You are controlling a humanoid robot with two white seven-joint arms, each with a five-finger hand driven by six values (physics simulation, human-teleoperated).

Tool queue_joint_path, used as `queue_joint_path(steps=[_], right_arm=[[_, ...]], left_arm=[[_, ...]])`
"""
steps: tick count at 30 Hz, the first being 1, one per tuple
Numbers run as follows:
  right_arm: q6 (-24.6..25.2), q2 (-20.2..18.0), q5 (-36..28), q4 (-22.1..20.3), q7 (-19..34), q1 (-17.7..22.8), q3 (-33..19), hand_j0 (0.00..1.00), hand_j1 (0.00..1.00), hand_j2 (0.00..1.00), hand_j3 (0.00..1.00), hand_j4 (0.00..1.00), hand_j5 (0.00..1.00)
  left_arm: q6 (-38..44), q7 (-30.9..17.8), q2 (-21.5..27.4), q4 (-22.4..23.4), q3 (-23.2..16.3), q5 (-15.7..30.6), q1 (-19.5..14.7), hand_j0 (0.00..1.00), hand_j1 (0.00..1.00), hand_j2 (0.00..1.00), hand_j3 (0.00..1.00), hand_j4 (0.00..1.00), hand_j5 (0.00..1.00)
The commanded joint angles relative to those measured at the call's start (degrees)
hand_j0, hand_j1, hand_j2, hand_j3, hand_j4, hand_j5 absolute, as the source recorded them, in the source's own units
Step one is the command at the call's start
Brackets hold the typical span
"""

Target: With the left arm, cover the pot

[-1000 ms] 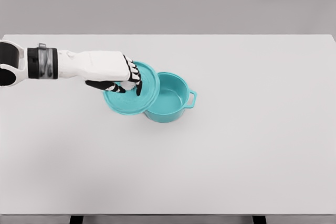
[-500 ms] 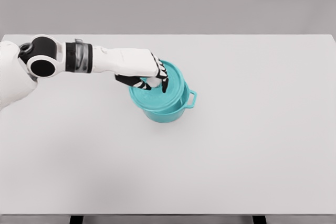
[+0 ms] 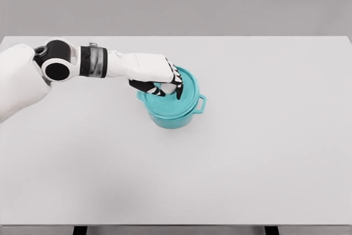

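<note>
While the left hand (image 3: 157,80) reached in from the left side of the white tabletop (image 3: 264,158), its fingers (image 3: 177,88) were clamped on the round teal lid (image 3: 181,94). That lid sat on top of the teal two-handled pot (image 3: 175,116), covering its opening. One side handle (image 3: 202,104) projected from the pot's right side.

Smooth matt teal pot (image 3: 175,115) and lid (image 3: 177,100); matt white table (image 3: 247,152).
</note>
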Motion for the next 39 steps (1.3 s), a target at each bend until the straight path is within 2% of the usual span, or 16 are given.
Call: queue_joint_path(steps=[1, 32, 34, 35, 37, 39], right_arm=[[-0.02, 0.0, 0.03, 0.0, -0.01, 0.0, -0.01, 1.0, 1.0, 1.0, 1.0, 1.0, 1.0], [-0.02, 0.0, 0.03, 0.0, -0.01, 0.0, -0.01, 1.0, 1.0, 1.0, 1.0, 1.0, 1.0], [-0.02, 0.0, 0.03, 0.0, -0.01, 0.0, -0.01, 1.0, 1.0, 1.0, 1.0, 1.0, 1.0], [-0.02, 0.0, 0.03, 0.0, 0.08, 0.0, -0.01, 1.0, 1.0, 1.0, 1.0, 1.0, 1.0], [-0.02, 0.0, 0.03, 0.0, -0.01, 0.0, -0.01, 1.0, 1.0, 1.0, 1.0, 1.0, 1.0], [-0.02, 0.0, 0.03, 0.0, -0.01, 0.0, -0.01, 1.0, 1.0, 1.0, 1.0, 1.0, 1.0]], left_arm=[[0.14, 0.0, -0.45, 0.53, 0.08, 0.3, 0.0, 0.52, 0.52, 0.52, 0.52, 0.52, 0.52], [0.14, 0.09, -1.42, 1.32, -0.09, -0.93, 0.18, 0.53, 0.53, 0.53, 0.53, 0.53, 0.53], [0.14, 0.18, -1.42, 1.32, -0.09, -0.93, 0.18, 0.62, 0.62, 0.62, 0.62, 0.62, 0.62], [0.14, 0.18, -1.42, 1.32, -0.09, -1.1, 0.18, 0.71, 0.71, 0.71, 0.71, 0.71, 0.71], [0.14, 0.27, -1.42, 1.32, -0.09, -1.1, 0.09, 0.83, 0.83, 0.83, 0.83, 0.83, 0.83], [0.14, 0.27, -1.51, 1.32, -0.09, -1.1, 0.09, 0.88, 0.88, 0.88, 0.88, 0.88, 0.88]])
